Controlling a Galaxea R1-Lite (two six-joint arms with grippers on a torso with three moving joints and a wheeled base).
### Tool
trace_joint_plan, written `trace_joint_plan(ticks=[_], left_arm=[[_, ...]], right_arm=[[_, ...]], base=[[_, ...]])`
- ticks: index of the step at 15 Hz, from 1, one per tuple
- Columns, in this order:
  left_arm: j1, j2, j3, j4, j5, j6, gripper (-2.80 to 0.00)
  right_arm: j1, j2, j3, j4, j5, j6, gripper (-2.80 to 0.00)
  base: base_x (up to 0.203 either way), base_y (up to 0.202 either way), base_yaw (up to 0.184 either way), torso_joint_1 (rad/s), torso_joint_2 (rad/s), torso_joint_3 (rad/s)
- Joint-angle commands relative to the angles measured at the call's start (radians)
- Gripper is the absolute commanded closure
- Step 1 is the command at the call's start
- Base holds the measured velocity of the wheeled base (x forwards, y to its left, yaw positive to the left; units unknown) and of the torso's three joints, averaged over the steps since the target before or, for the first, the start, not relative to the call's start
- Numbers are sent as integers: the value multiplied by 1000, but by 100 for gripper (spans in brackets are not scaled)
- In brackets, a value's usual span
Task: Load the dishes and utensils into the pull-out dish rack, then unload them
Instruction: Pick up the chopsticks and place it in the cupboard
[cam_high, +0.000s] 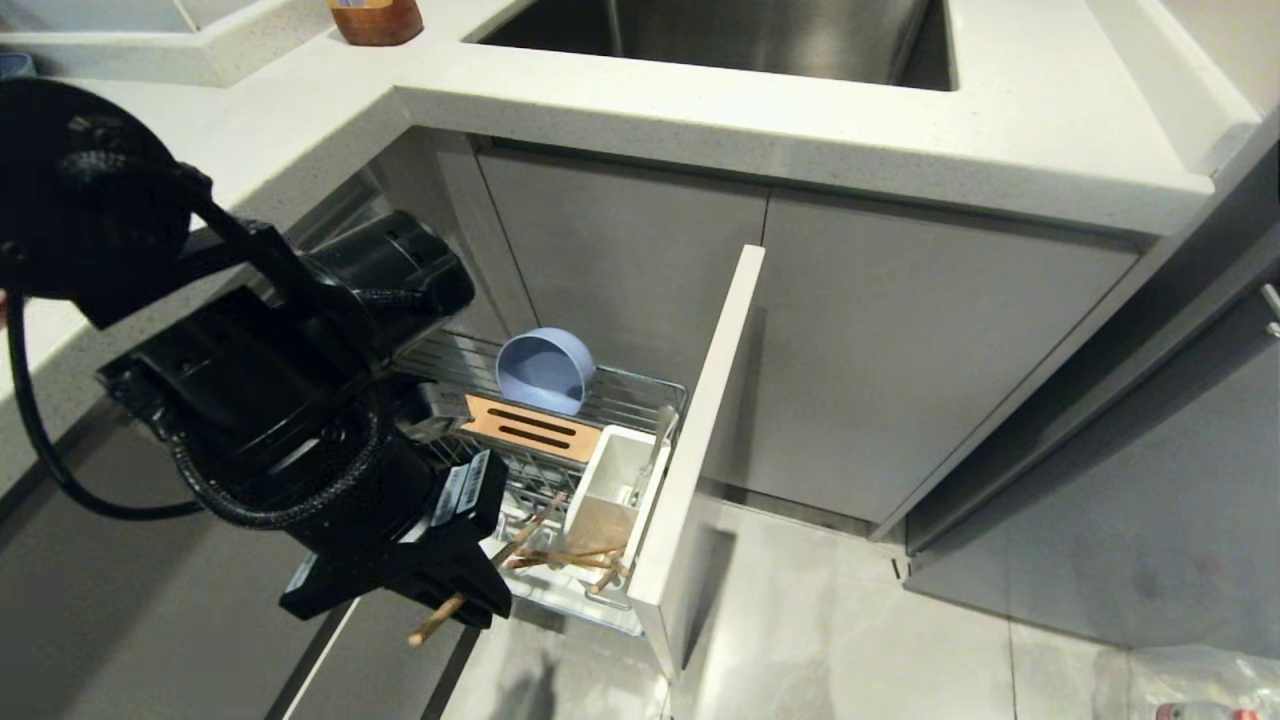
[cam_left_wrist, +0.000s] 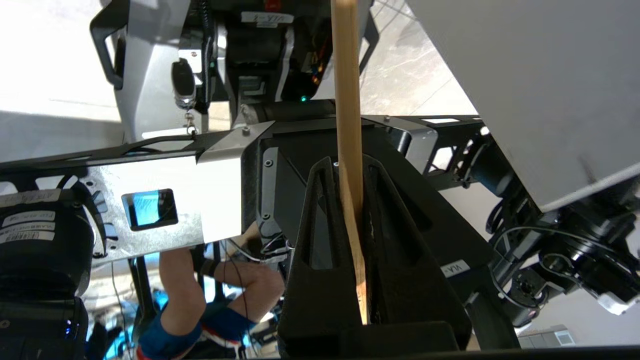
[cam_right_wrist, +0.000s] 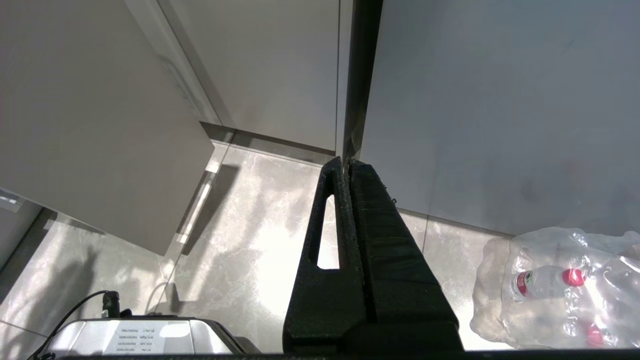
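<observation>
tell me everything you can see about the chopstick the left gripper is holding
The chopstick is a thin, straight stick of light-brown wood with a plain matte surface. The left gripper is shut on it, both black fingers pressing its sides. In the head view it lies at a slant in the gripper beside the pull-out dish rack, one end poking out below the fingers and the other reaching towards the rack's front corner, where more sticks lie. Whether it touches them is unclear.

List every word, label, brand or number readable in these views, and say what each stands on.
None reads with certainty.
White stickers on the left arm: barcode and print too small.
Labels on the robot's base: upside down, blurred.
White tag beside the left gripper: unclear.
Upside-down label on the grey housing: too small.
Red bottle label: unreadable.
</observation>
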Motion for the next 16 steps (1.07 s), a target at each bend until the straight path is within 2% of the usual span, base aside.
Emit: trace_joint_plan(ticks=[1,6,9,11,16], left_arm=[[-1,-23,-2,6,-2,-5,0],[-5,-59,5,8,-10,-5,0],[-23,-47,8,8,-81,-2,0],[-25,-27,20,8,-101,0,0],[4,43,58,-18,-100,4,0]], right_arm=[[0,2,0,0,0,0,0],[0,2,0,0,0,0,0],[0,2,0,0,0,0,0],[0,2,0,0,0,0,0],[0,2,0,0,0,0,0]], base=[[0,0,0,0,0,0],[0,0,0,0,0,0],[0,0,0,0,0,0],[0,0,0,0,0,0],[0,0,0,0,0,0]])
